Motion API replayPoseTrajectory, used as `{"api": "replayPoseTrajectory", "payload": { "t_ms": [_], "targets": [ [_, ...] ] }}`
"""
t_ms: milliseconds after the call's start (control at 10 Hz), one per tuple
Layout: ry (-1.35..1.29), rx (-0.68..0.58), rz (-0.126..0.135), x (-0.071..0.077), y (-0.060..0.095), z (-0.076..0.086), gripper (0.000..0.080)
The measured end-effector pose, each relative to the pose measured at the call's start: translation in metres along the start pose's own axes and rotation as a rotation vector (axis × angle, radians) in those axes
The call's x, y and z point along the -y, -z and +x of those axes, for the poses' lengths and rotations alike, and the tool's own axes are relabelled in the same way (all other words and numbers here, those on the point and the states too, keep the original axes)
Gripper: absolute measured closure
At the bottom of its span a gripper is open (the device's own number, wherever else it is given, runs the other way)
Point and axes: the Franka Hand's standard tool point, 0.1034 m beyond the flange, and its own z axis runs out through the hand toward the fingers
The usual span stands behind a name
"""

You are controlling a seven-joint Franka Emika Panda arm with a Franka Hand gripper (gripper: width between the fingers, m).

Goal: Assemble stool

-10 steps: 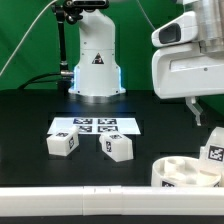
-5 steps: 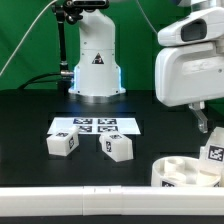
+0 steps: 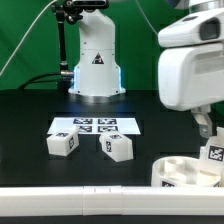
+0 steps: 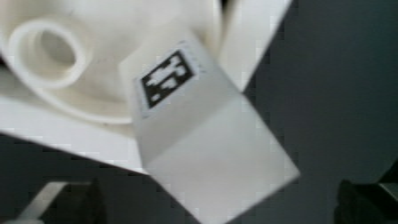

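Observation:
The stool's round white seat [image 3: 180, 171] lies at the front on the exterior view's right. A tagged white leg [image 3: 213, 157] stands at its far right side. Two more tagged legs [image 3: 63, 143] [image 3: 117, 148] lie loose in front of the marker board [image 3: 95, 125]. My gripper [image 3: 206, 130] hangs open just above the leg at the seat. In the wrist view that leg [image 4: 196, 110] runs from the seat [image 4: 63, 70] down between my fingers [image 4: 43, 200]. Both fingers stand well apart from it, and my gripper [image 4: 214, 202] holds nothing.
The arm's white base [image 3: 95, 65] stands at the back centre on the black table. A long white bar [image 3: 70, 203] runs along the front edge. Green curtain and cables hang behind.
My hand has shifted toward the exterior view's right and come down a little, closer to the leg at the seat. The jaws stayed open and the parts have not moved.

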Motion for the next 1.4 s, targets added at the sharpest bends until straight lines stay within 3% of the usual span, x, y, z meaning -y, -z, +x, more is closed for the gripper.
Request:
{"api": "replayPoseTrajectory", "payload": {
  "t_ms": [400, 1000, 1200, 1400],
  "targets": [
    [0.344, 0.045, -0.029, -0.002, -0.008, -0.006, 0.0151],
    [0.320, 0.051, -0.029, -0.019, -0.012, -0.020, 0.0162],
    [0.325, 0.053, -0.025, -0.016, -0.014, -0.019, 0.0463],
    [0.324, 0.052, -0.025, -0.016, -0.014, -0.019, 0.0463]
  ]
}}
